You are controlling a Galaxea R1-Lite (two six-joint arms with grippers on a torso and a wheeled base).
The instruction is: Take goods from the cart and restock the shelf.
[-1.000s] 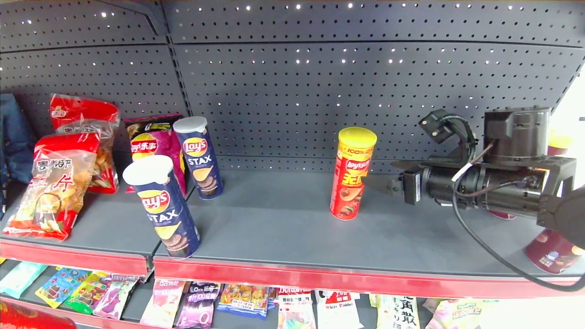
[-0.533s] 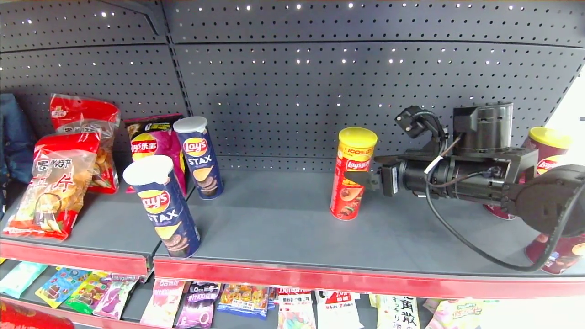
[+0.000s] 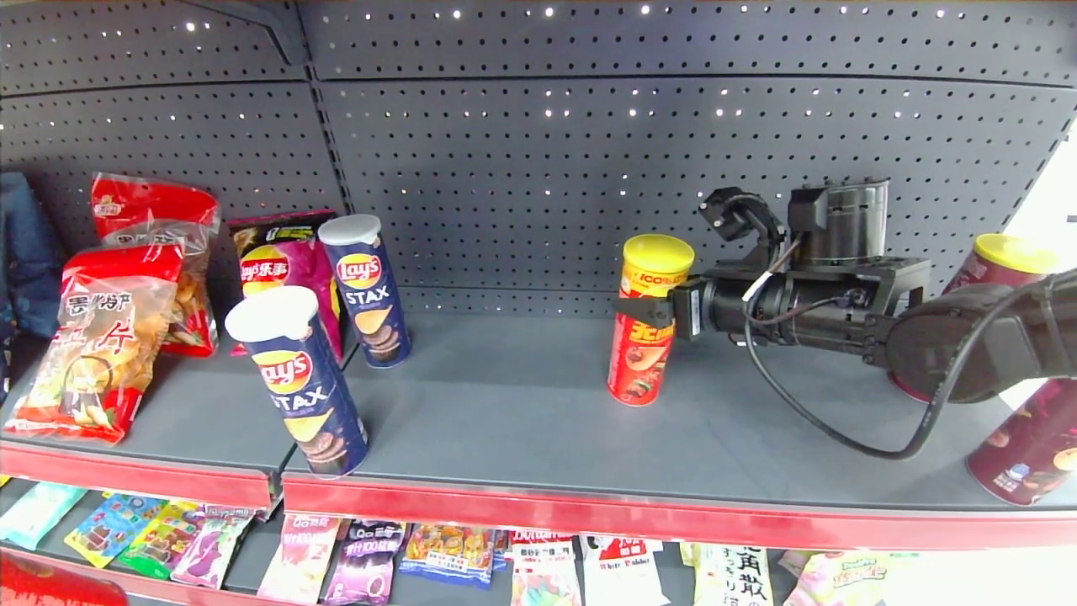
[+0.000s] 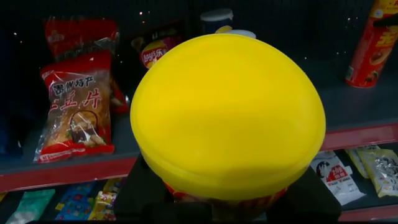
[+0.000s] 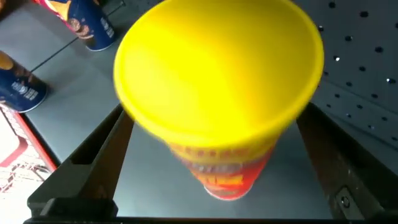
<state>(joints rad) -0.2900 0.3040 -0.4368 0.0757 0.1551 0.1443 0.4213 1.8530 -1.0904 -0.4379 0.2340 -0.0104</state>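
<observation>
Red can [image 3: 639, 370] upright — right gripper [image 3: 649, 313] straddling, unclosed.

The right arm [image 3: 808, 311] is black and round like a thick pipe. Behind it comes a fat, smooth black joint [image 3: 968, 345]. A shiny grey metal drum [image 3: 841, 219] with small bumps along its top edge is fixed on the arm. A little black camera [image 3: 736, 210] is held on a bent bracket. A thin black cable [image 3: 841, 433] makes a loop under the arm, and a white tag [image 3: 761, 282] is wrapped round a wire. The right gripper [image 3: 644, 316] has 2 flat black fingers [image 5: 81, 168], 1 of them with a small round screw [image 5: 343, 200]
</observation>
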